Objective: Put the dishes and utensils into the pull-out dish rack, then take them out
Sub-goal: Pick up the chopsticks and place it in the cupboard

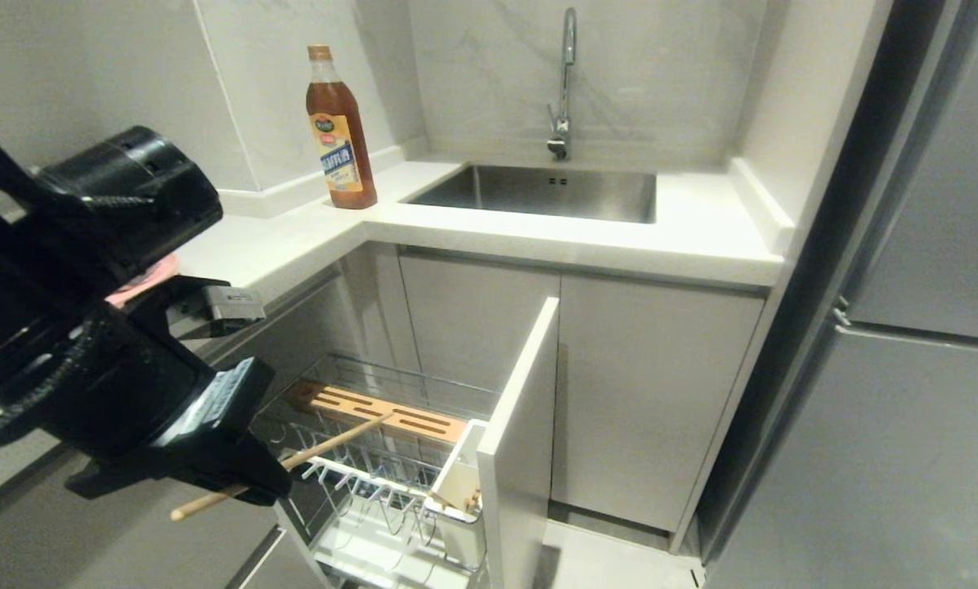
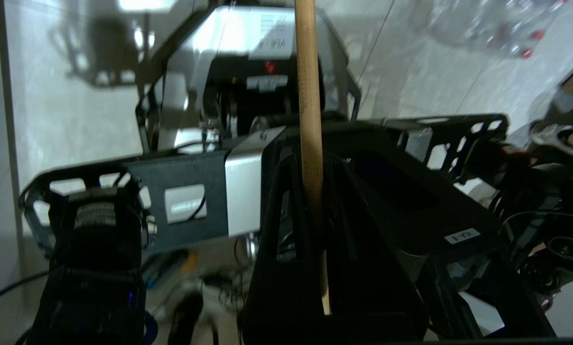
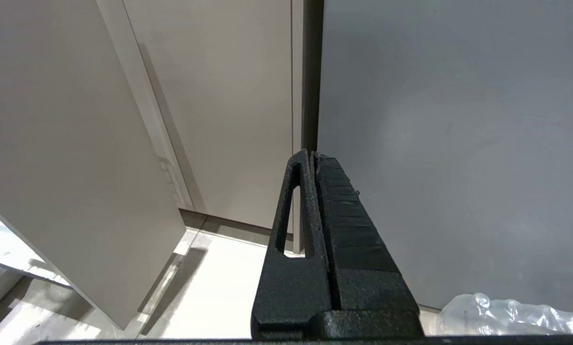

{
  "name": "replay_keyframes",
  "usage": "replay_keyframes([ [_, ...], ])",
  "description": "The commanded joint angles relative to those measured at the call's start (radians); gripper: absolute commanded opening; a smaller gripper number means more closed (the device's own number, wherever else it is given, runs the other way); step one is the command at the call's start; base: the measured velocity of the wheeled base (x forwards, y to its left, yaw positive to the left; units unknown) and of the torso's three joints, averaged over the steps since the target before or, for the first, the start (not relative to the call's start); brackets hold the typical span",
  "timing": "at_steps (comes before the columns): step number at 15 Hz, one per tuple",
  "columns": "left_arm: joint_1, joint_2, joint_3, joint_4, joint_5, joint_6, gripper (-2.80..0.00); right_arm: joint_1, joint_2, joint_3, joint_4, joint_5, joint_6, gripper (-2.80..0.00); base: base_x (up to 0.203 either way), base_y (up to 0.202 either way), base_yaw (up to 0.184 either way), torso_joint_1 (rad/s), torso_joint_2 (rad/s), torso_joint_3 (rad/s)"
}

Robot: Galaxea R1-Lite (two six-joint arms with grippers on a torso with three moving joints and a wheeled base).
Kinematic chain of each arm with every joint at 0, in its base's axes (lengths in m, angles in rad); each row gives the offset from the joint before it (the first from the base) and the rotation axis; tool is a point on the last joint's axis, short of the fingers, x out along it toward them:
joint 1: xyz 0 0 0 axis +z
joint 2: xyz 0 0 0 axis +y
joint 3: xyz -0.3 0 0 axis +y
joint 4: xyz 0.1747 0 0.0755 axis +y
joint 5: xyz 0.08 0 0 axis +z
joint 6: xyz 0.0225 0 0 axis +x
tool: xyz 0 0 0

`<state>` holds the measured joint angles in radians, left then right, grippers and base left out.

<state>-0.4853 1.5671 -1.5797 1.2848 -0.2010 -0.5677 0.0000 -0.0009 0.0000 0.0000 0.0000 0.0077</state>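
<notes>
Nearest in the head view, the left gripper [image 1: 272, 483] hangs low at the left, over the near end of the pull-out dish rack [image 1: 391, 483], its jaws clamped on the pale wooden chopsticks [image 1: 338, 442]. They lie nearly level and slanted: one end pokes out behind the fingers, the other reaches across above the rack's wire prongs toward the slotted wooden strip [image 1: 374, 406]. In the left wrist view they run straight out between the two black fingers [image 2: 286, 225] (whether one stick or two cannot be told).

The rack stands pulled out, with its white utensil caddy [image 1: 456, 499] against the grey front panel [image 1: 518, 458].

Behind the arm, a sliver of the pink plate [image 1: 141, 285] shows on the white countertop [image 1: 293, 237]. Farther back stand a brown bottle [image 1: 340, 131], the steel sink [image 1: 546, 192] and its tap [image 1: 564, 82].

The right gripper [image 3: 313, 158] sits apart beside the cabinet doors, jaws pressed together on nothing.
</notes>
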Motion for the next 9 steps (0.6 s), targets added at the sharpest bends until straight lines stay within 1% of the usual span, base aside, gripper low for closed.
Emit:
replay_keyframes([
  [1, 0.005, 0.093, -0.026, 0.027, -0.008, -0.002, -2.8, 0.0, 0.001, 0.0, 0.0, 0.0, 0.0, -2.8, 0.0, 0.0, 0.0, 0.0, 0.0, 0.0],
  [4, 0.004, 0.217, -0.097, 0.07, -0.03, 0.001, -2.8, 0.0, 0.001, 0.0, 0.0, 0.0, 0.0, -2.8, 0.0, 0.0, 0.0, 0.0, 0.0, 0.0],
  [7, 0.004, 0.347, -0.166, 0.116, -0.039, 0.0, -2.8, 0.0, 0.001, 0.0, 0.0, 0.0, 0.0, -2.8, 0.0, 0.0, 0.0, 0.0, 0.0, 0.0],
  [9, 0.004, 0.404, -0.206, 0.13, -0.044, 0.0, -2.8, 0.0, 0.001, 0.0, 0.0, 0.0, 0.0, -2.8, 0.0, 0.0, 0.0, 0.0, 0.0, 0.0],
])
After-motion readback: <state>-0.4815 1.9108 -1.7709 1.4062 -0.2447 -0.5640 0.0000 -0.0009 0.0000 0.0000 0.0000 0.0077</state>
